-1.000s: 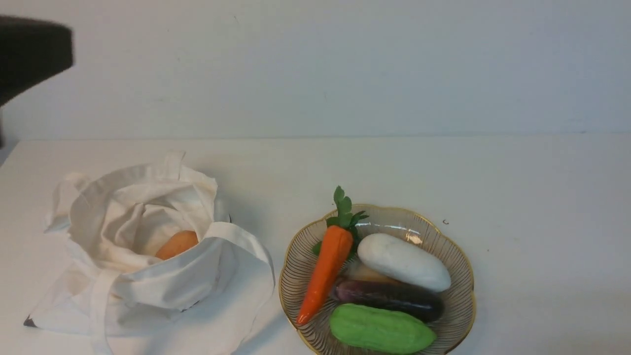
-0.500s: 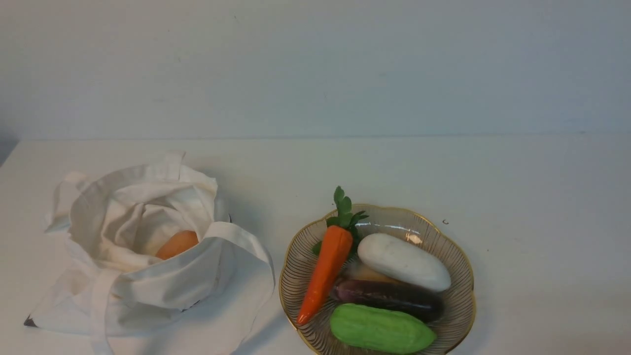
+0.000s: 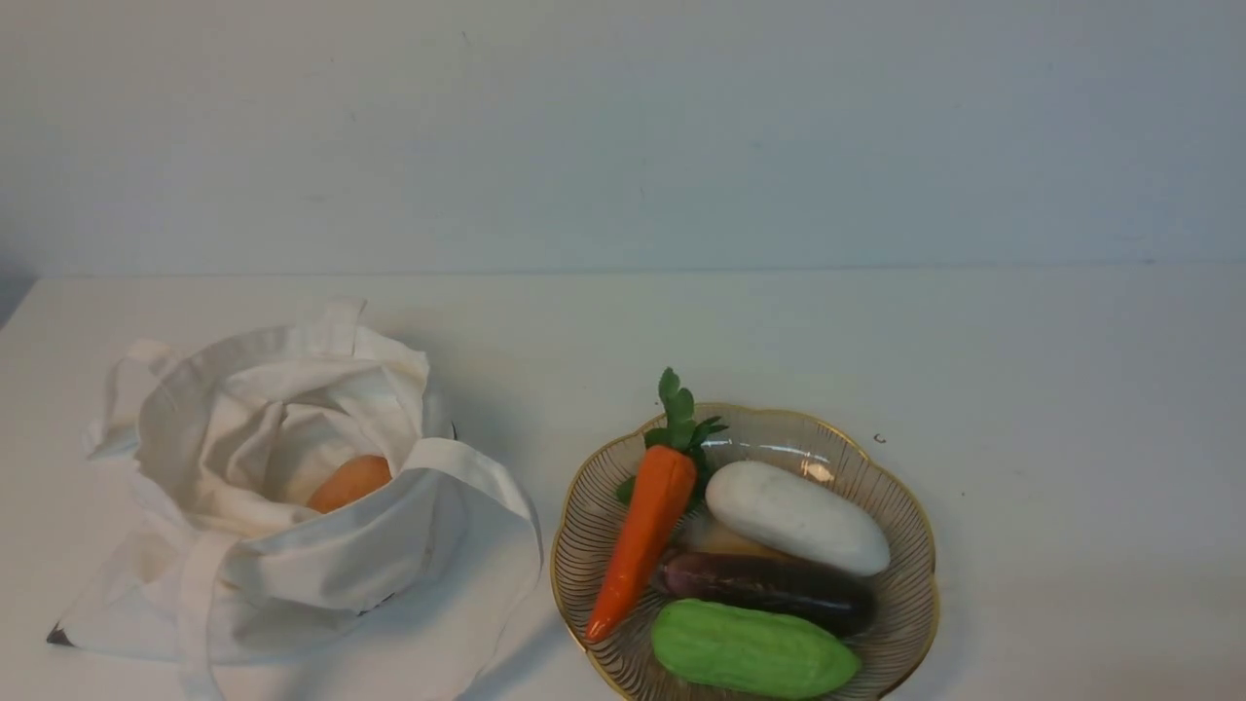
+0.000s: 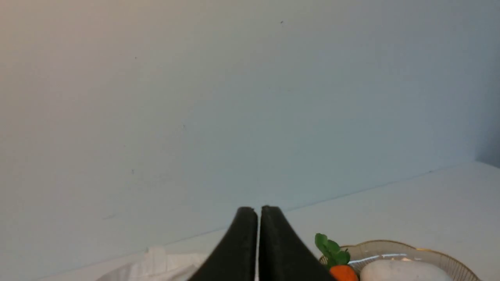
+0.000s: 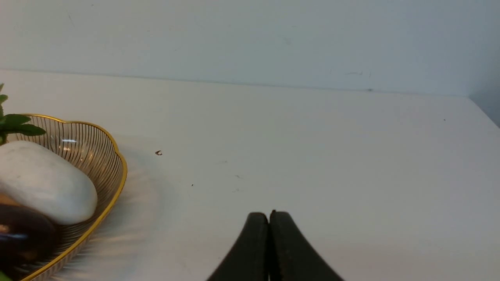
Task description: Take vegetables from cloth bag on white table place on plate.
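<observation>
Orange carrot (image 3: 647,526) lies on plate (image 3: 582,521) lower right; one piece (image 3: 348,484), perhaps last, sits in cloth bag (image 3: 321,574); left gripper (image 4: 258,214), right gripper (image 5: 268,217) pinched together.

closed left claw (image 4: 258,211), carrot (image 4: 343,272), plate (image 4: 437,254)

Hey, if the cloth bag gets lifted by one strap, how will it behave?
The cloth bag looks floppy: its walls are crumpled and slumped, so it would probably sag rather than hold shape. The orange vegetable inside would likely shift or roll as the fabric moves.
</observation>
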Controlling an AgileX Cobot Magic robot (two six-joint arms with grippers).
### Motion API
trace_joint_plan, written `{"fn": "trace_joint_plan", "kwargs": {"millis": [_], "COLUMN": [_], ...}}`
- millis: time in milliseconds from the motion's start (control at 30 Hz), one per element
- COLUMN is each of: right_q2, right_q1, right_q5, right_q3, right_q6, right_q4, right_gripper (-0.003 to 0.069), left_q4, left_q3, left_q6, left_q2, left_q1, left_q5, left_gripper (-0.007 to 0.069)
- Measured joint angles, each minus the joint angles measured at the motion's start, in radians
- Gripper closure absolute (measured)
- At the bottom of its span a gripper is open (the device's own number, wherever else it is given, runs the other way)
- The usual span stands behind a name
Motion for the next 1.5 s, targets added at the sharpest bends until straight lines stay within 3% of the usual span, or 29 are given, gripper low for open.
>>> {"fn": "trace_joint_plan", "kwargs": {"millis": [133, 300, 467, 767, 1500], "right_q2": [0.0, 0.0, 0.0, 0.0, 0.0], "right_q1": [0.0, 0.0, 0.0, 0.0, 0.0], "right_q5": [0.0, 0.0, 0.0, 0.0, 0.0], "right_q3": [0.0, 0.0, 0.0, 0.0, 0.0], "right_q6": [0.0, 0.0, 0.0, 0.0, 0.0], "right_q4": [0.0, 0.0, 0.0, 0.0, 0.0], "right_gripper": [0.0674, 0.0674, 0.0674, 0.0674, 0.0674], "left_q4": [0.061, 0.354, 0.509, 0.484, 0.448], "left_q3": [0.032, 0.119, 0.244, 0.445, 0.456], "left_q6": [-0.013, -0.256, -0.404, -0.411, -0.411], "left_q2": [0.0, 0.0, 0.0, 0.0, 0.001], "left_q1": [0.0, 0.0, 0.0, 0.083, 0.101], "left_q5": [0.0, 0.001, 0.001, -0.048, -0.103], "left_gripper": [0.0629, 0.0629, 0.0629, 0.0629, 0.0629]}}
